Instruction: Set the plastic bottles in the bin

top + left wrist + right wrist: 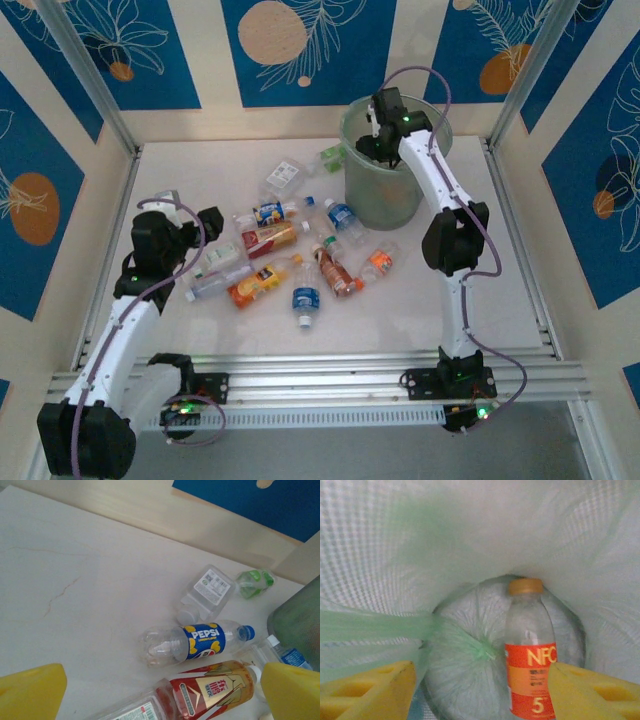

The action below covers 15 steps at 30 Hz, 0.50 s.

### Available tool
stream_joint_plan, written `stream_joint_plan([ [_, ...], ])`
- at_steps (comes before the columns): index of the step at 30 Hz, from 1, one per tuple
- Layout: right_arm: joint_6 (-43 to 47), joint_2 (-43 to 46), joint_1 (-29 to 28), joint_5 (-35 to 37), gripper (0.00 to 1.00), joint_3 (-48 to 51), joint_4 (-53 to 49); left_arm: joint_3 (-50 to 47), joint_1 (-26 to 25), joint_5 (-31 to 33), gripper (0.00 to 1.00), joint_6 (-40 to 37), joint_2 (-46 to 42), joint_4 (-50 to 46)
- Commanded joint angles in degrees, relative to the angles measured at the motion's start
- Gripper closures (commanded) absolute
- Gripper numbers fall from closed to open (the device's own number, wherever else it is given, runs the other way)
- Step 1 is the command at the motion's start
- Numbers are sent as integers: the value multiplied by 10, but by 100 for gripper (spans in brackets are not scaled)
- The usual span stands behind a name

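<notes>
Grey-green plastic of the bin (380, 555) walls in my right wrist camera. The view is fairly sharp, so I can make out its floor and a knot of green film (481, 650). My right gripper (482, 680) hangs inside the bin with its yellow fingers (370, 690) spread apart. The right-hand one covers the lower corner of the orange NFC bottle (530, 650), and I cannot tell whether they touch. That bottle is in the bin, long axis running away from me, tan cap at the far end.

From above, the bin stands at the far right of the table (500, 290), and my arm hides part of its mouth. My left gripper (165, 690) is wide open over the bottles (290, 250) strewn on the table, its fingers cut off by the frame. Beneath it the Pepsi bottle (200, 641) lies on its side, blue cap toward the bin.
</notes>
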State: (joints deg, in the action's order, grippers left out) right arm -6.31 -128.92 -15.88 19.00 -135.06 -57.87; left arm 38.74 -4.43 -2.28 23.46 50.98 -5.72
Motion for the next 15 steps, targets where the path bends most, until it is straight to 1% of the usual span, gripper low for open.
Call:
stream_joint_plan([
  [1,6,6,-2,-9,29,-52,-31,32,-4,23,1,-8,1,-23],
  [4,0,21,-8,9,30,-79,-43,46,-4,32,0,3,12,-42],
  [8,-17,60,-23,45,29,-84,-47,58,-4,18,1,-3,23,-52],
  [10,-27,84,-31,64,28,-78,-47,61,-4,9,1,-7,24,-53],
  [12,-40,111,-41,90,25,-66,-48,61,-4,3,0,-7,23,-52],
  [15,-66,162,-56,122,21,-26,-45,59,-4,-6,0,-9,20,-50],
])
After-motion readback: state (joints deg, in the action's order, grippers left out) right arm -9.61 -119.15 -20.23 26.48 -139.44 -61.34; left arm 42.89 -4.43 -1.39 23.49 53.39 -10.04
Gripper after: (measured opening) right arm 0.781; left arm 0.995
